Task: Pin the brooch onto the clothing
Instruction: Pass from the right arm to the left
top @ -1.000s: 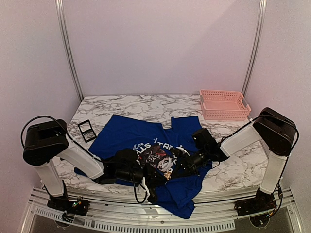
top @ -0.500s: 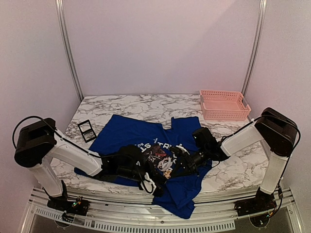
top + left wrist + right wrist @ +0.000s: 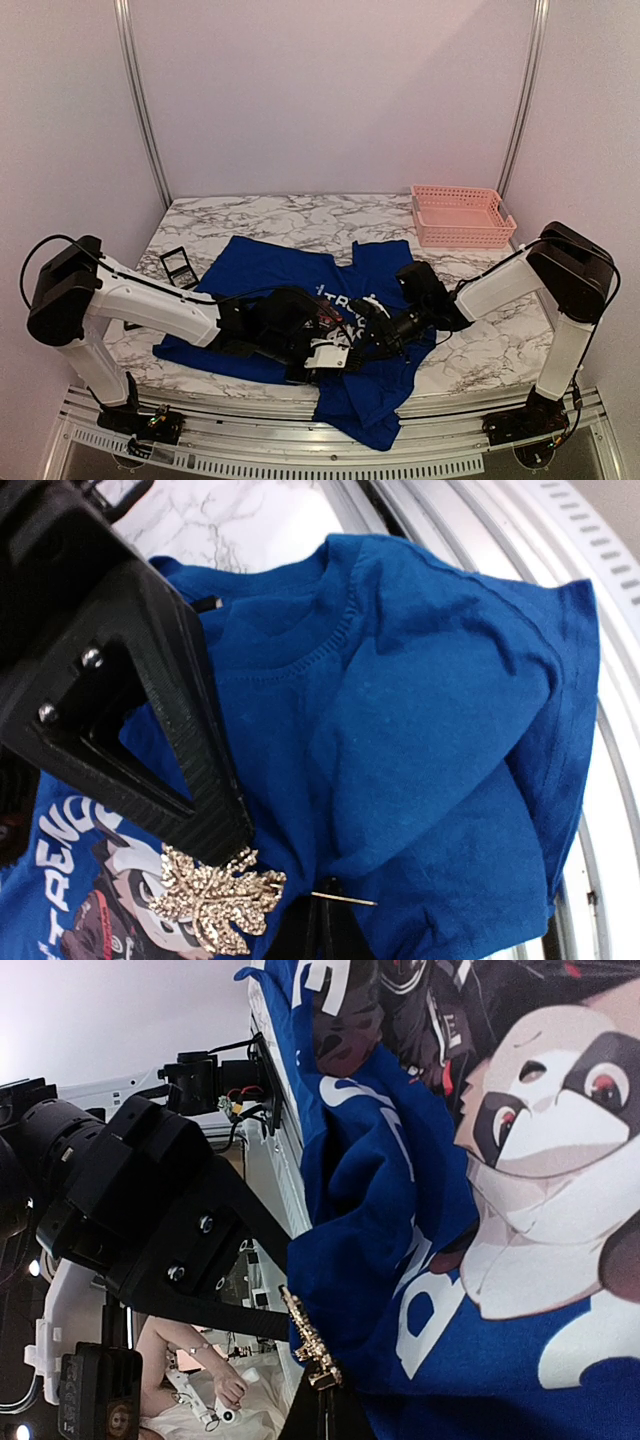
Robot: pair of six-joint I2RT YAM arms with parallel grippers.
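Note:
The royal-blue T-shirt lies crumpled on the marble table, its panda print partly covered by the arms. My right gripper is shut on the gold leaf brooch, seen edge-on against a raised fold. In the left wrist view the brooch lies against the shirt, and its pin pokes out through the fold. My left gripper is shut on that fold just below the pin. The brooch is hidden in the top view.
A pink basket stands at the back right. A small black frame lies left of the shirt. The shirt's lower part hangs over the table's front edge onto the metal rail.
My left gripper has turned in place, its fingertips still beside the right gripper. The brooch, seen earlier from above, is now covered. The right arm barely moved.

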